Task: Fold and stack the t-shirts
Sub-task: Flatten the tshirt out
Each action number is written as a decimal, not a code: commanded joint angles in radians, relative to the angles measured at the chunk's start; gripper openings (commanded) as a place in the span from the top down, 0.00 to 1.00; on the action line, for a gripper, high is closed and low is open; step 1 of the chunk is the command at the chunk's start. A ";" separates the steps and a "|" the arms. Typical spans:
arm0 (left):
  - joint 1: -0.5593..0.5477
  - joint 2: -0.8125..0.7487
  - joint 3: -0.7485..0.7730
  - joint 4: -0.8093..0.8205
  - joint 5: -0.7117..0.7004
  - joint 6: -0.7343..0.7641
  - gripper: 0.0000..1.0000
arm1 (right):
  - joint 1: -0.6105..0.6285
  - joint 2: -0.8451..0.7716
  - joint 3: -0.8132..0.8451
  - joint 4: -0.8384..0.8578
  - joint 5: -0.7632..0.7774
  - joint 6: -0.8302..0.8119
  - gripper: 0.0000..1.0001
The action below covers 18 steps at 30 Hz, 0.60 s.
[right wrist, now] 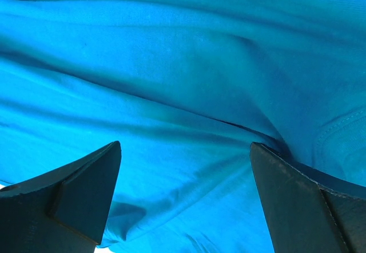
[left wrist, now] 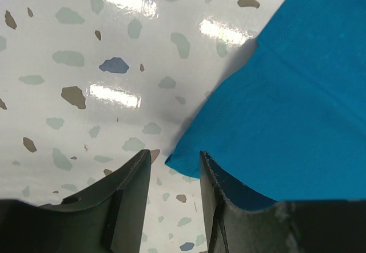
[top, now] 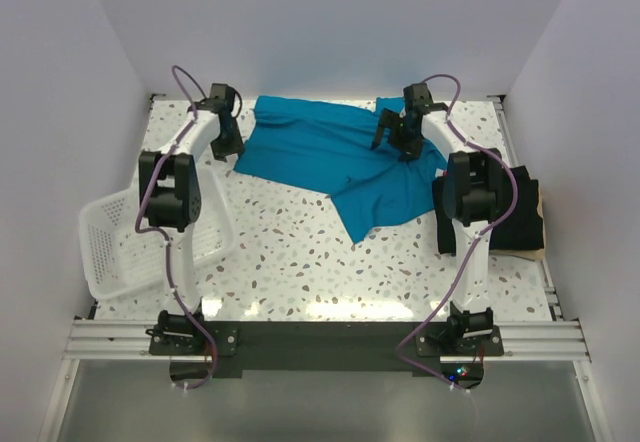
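- The teal t-shirt is lying spread across the far middle of the speckled table. Its long axis is running from far left to near right.
- The black t-shirt is lying folded at the right edge, partly hidden behind the right arm.
- A white mesh basket is sitting at the left edge, well apart from both shirts.
- The left gripper is hovering at the teal shirt's left corner. Its jaws are standing narrowly apart around the corner tip, grasping nothing.
- The right gripper is hanging over the shirt's far right part, jaws spread wide, released.
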 commanded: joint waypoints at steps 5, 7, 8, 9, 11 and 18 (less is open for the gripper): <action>0.005 0.023 -0.046 -0.040 0.029 0.005 0.56 | -0.011 -0.017 -0.036 -0.015 -0.004 0.006 0.01; 0.005 0.027 -0.055 -0.030 0.032 0.005 0.56 | -0.011 -0.017 -0.039 -0.007 -0.006 0.011 0.01; 0.007 0.029 -0.058 -0.017 0.040 0.007 0.56 | -0.013 -0.016 -0.042 -0.004 -0.006 0.011 0.01; 0.010 0.035 -0.060 -0.014 0.045 0.004 0.56 | -0.013 -0.017 -0.042 -0.004 -0.009 0.014 0.01; 0.013 0.041 -0.061 -0.004 0.054 0.001 0.57 | -0.013 -0.019 -0.042 -0.003 -0.011 0.014 0.01; 0.016 0.049 -0.090 0.015 0.080 0.005 0.76 | -0.010 -0.062 -0.065 0.017 -0.014 0.005 0.02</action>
